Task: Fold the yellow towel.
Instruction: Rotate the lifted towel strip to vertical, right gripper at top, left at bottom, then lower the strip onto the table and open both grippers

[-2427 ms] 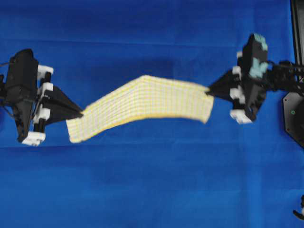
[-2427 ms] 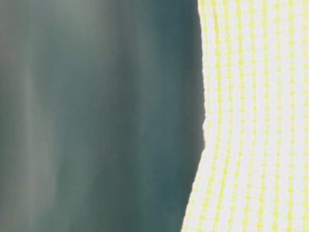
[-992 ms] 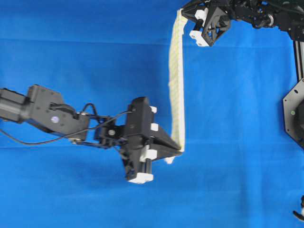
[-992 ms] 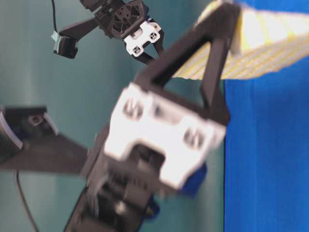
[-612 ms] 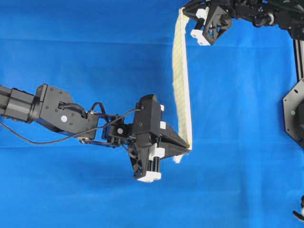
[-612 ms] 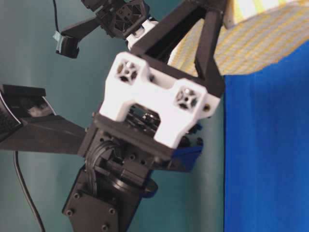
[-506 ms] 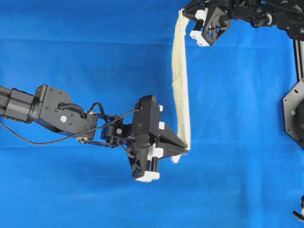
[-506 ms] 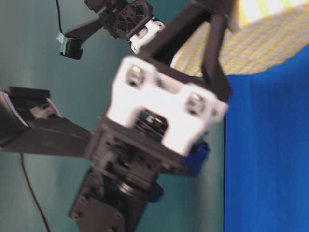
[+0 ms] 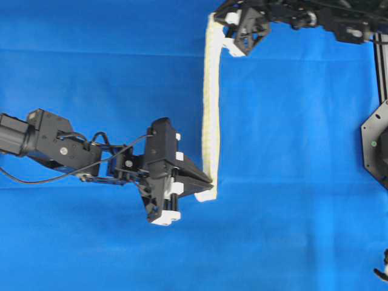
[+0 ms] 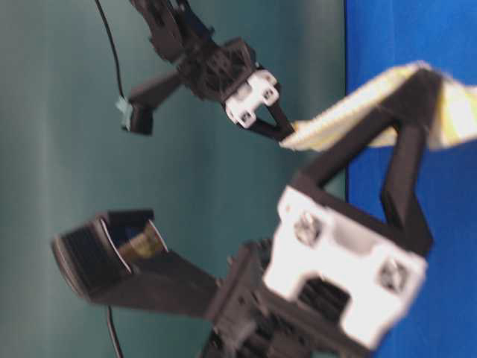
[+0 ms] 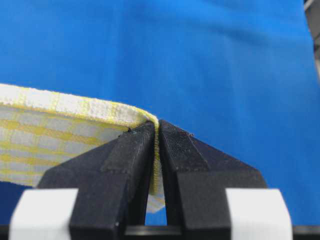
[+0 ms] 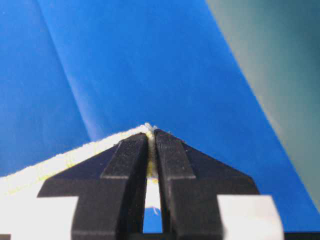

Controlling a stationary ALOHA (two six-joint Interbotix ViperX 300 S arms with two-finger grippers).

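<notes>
Overhead, the left gripper [image 9: 209, 183] was clamped on the lower corner of the yellow towel [image 9: 210, 115], which stretched as a narrow band up across the blue cloth [image 9: 91, 73] to the right gripper [image 9: 219, 17], pinched shut on its upper corner at the top edge.

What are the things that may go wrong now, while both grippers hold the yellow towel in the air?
1. The left gripper and right gripper each pinch only a thin edge of the yellow towel; a pull could slip it free.
2. The towel hangs as a narrow, bunched strip above the blue cloth, so it may land creased and fold unevenly.
</notes>
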